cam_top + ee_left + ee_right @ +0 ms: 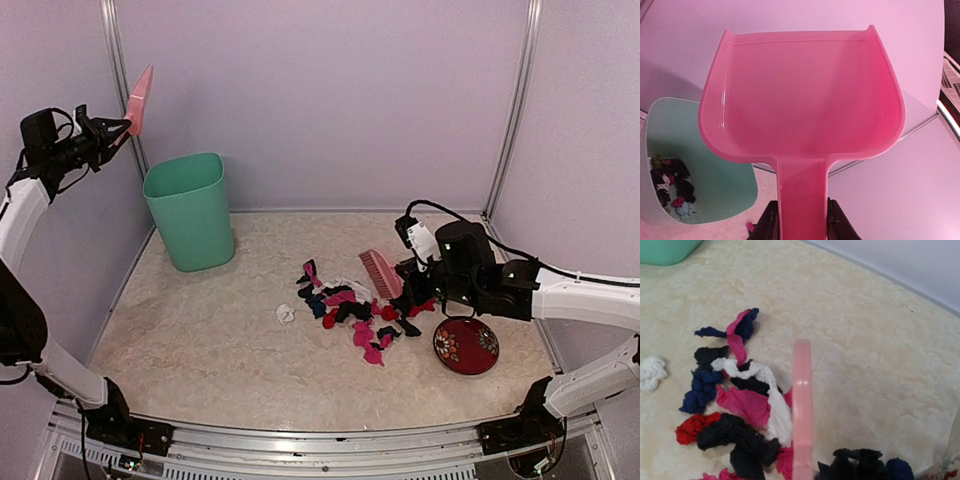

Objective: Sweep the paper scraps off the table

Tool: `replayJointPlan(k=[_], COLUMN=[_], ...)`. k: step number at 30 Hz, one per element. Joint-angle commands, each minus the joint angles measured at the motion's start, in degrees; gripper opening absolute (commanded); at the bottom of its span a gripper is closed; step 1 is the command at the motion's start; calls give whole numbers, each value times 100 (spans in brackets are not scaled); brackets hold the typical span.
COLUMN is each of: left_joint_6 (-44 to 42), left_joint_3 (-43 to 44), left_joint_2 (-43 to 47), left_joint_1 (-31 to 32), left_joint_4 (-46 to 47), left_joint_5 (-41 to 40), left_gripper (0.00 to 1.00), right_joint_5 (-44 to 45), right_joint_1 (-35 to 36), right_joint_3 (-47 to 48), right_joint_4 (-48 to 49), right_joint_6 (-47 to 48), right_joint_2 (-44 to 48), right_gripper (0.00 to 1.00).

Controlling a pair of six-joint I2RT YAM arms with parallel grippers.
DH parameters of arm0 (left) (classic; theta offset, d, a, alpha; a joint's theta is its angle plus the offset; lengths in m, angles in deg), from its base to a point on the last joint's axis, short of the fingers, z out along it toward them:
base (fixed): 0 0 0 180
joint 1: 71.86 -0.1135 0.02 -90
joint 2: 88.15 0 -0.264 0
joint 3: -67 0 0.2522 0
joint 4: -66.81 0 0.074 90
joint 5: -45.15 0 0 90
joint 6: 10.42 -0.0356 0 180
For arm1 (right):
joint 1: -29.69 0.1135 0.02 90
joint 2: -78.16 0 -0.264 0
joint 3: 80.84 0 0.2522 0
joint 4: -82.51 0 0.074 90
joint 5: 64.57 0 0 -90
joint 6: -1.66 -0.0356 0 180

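The paper scraps [350,315] lie in a loose pile of black, magenta, red, blue and white bits at the middle right of the table [200,340]. One white scrap [286,314] lies apart to the left. My right gripper [408,272] is shut on the pink brush [380,272], which stands just behind the pile. In the right wrist view the brush [802,410] shows edge-on with scraps [740,415] on its left; my fingers are hidden there. My left gripper [108,132] is shut on the handle of the pink dustpan [140,100], raised high at far left. The wrist view shows the empty dustpan [805,100] between my fingers [769,224].
A green bin [190,210] stands at the back left, below the raised dustpan; it holds several scraps [670,185]. A red patterned bowl [466,346] sits at the right front, close to the pile. Walls enclose the table on three sides.
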Motion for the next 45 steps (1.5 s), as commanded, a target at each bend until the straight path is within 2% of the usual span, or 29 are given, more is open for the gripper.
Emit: replayJointPlan(k=[1,9,17,22,29,35,45], left_joint_6=[-1704,-2764,-2927,-3060,-3175,-3207,-3887], left_joint_3=[65,-127,-282,-394,-585,-877,-761], left_joint_2=[168,239,249,112,-109,-299,-1059], left_joint_1=[57,850,1160,1527,1750,1767,1787], left_joint_4=[-1689,-2165,-2293,-2468,-2783,-2675,-2245], left_joint_5=[-1695,-4535,-6586,-7550,-8212,-8230,-7841], left_gripper=[0,0,0,0,0,0,0], right_joint_5=[-30,-59,-79,-126,-132,-181,-258], right_joint_1=[-35,-32,-35,-32,-33,-32,-33], right_joint_3=[-137,-211,-264,-279,-353,-468,-605], right_joint_4=[236,290,306,322,379,469,581], right_joint_6=[-38,-33,-14,-6,32,28,21], right_joint_2=[131,131,134,122,136,122,216], right_gripper=[0,0,0,0,0,0,0])
